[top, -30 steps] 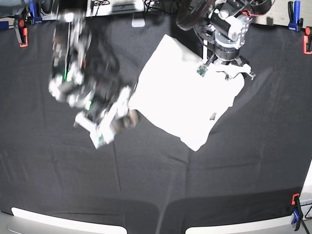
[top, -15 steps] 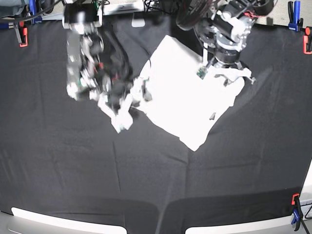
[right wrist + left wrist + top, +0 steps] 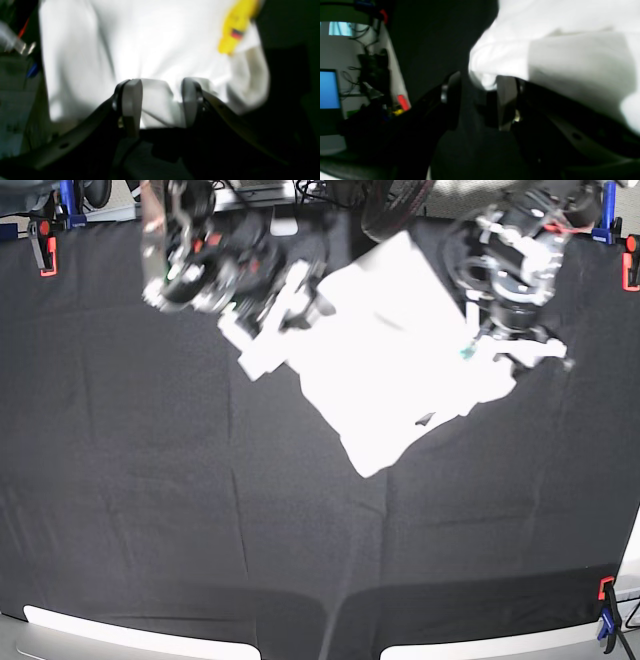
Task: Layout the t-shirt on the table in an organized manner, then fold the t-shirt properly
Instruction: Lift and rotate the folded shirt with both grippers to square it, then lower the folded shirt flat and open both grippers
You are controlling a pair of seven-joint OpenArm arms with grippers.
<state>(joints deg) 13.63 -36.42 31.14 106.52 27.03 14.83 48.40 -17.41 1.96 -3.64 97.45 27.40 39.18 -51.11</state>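
The shirt [image 3: 392,370] lay high on the black surface [image 3: 200,520], toward its far edge, showing mostly plain white in a rough diamond with one corner pointing toward the near side. It looked bunched or doubled over rather than spread, so the layout step seemed unfinished.

The right claw [image 3: 157,100] sat at the shirt's edge with its fingers [image 3: 131,100] narrowly parted and white cloth filling the gap between them. It appeared to be pinching a fold of fabric, probably to carry that side outward. A patch of yellow print [image 3: 236,25] showed near a turned-over edge beyond it.

The left claw [image 3: 478,100] was at the opposite side. A rolled hem of the shirt reached down between its parted fingers, but the view was too blurred to tell whether it gripped the cloth or only stood over it.

With a claw at each end, the arms [image 3: 215,270] seemed placed to draw the shirt taut between them. Uneven pulling could drag it off the far edge.
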